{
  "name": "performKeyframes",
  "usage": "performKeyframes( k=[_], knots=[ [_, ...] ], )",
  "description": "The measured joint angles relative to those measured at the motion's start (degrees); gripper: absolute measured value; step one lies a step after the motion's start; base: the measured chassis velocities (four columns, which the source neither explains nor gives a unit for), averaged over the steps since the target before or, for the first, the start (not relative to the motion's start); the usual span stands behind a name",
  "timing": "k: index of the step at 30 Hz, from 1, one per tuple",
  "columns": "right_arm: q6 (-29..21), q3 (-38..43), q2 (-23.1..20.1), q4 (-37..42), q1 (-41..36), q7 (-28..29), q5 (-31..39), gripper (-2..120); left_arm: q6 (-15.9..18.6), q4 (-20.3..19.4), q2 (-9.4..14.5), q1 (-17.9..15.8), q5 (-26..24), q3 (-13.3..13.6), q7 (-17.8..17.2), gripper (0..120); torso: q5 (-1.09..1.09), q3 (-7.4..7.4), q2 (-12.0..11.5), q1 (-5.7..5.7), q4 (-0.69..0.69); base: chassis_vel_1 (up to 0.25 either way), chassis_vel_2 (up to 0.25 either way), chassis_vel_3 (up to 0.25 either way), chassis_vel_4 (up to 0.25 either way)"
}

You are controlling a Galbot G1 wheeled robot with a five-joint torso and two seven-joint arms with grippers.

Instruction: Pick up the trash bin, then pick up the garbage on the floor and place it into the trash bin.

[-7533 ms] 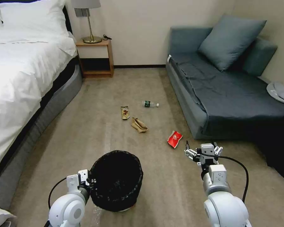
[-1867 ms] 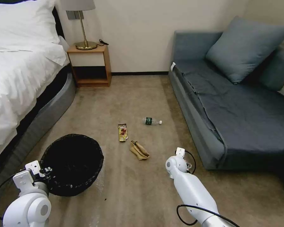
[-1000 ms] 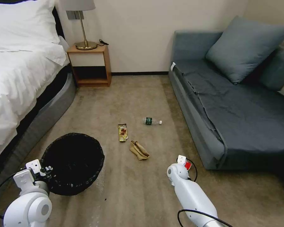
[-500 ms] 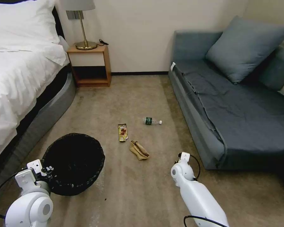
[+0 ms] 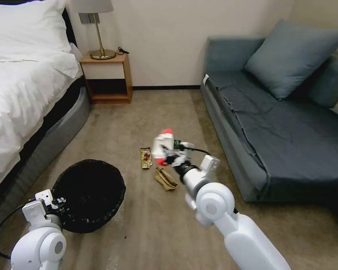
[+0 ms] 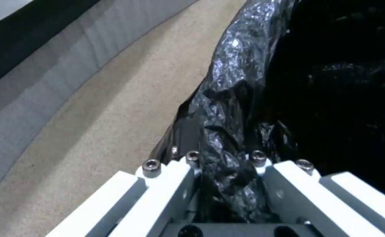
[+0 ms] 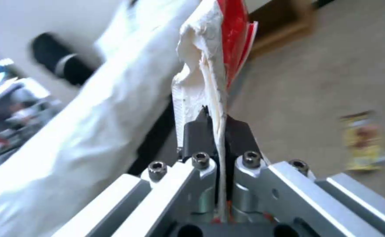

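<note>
Fingers (image 7: 238, 131) of the right gripper (image 5: 168, 155) are pinching the red snack packet (image 7: 221, 62) tight, so the packet is sticking straight up out of them with its white back showing. The right gripper is hanging up in the air above the carpet (image 5: 157, 225), well to the right of the trash bin (image 5: 87, 195) and farther from the robot than the bin.

The left gripper (image 5: 55, 203) is sitting at the near left edge of the trash bin. It is squeezing the bin's rim, with the crinkled black bag (image 6: 227, 108) bunched between its two sides. The bin is standing upright with its mouth open to the top.

Three bits of litter are lying on the carpet to the right of the bin. The brown-yellow wrapper (image 5: 146, 157) is the closest one to the bin, lying just past it on the right. The crumpled tan paper (image 5: 165, 179) is lying a little farther right, near the wrapper. The small bottle (image 5: 177, 143) is lying farthest from the bin, and the right gripper is hiding part of it.

The bed (image 5: 22, 90) is sitting on the left of the bin. The blue sofa (image 5: 281, 120) is sitting far to the right of the bin.
</note>
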Motion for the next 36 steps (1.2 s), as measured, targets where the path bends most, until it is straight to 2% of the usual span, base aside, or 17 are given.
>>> performKeyframes(
  k=[7,15,24,30,36],
  knots=[
    [3.3,-9.6,2.0,-2.8,1.5,-2.1,2.2,0,0.4,0.0,-0.1,-0.4,0.3,0.9,0.0,3,0.00,0.00,0.0,0.00,0.00,0.000,0.000,0.000,0.000],
    [5.7,-21.4,3.8,-10.3,7.8,-1.3,2.0,0,0.6,-0.8,-0.4,-0.4,0.6,1.8,-0.1,3,0.00,0.00,0.0,0.00,0.00,0.000,0.000,0.000,0.000],
    [7.2,-27.1,6.2,-19.6,12.6,0.0,-1.5,0,0.8,-1.7,-0.7,0.1,0.7,2.2,-0.1,3,0.00,0.00,0.0,0.00,0.00,0.000,0.000,0.000,0.000],
    [6.8,-28.2,6.7,-22.3,14.2,1.3,-2.8,0,0.8,-1.9,-0.7,0.3,0.8,2.4,-0.1,3,0.00,0.00,0.0,0.00,0.00,0.000,0.000,0.000,0.000],
    [5.9,-28.0,6.2,-21.9,14.7,2.4,-3.4,20,0.8,-1.7,-0.9,0.4,1.1,2.7,0.1,3,0.01,0.00,0.0,0.00,0.00,0.000,0.000,0.000,0.000]
  ],
)
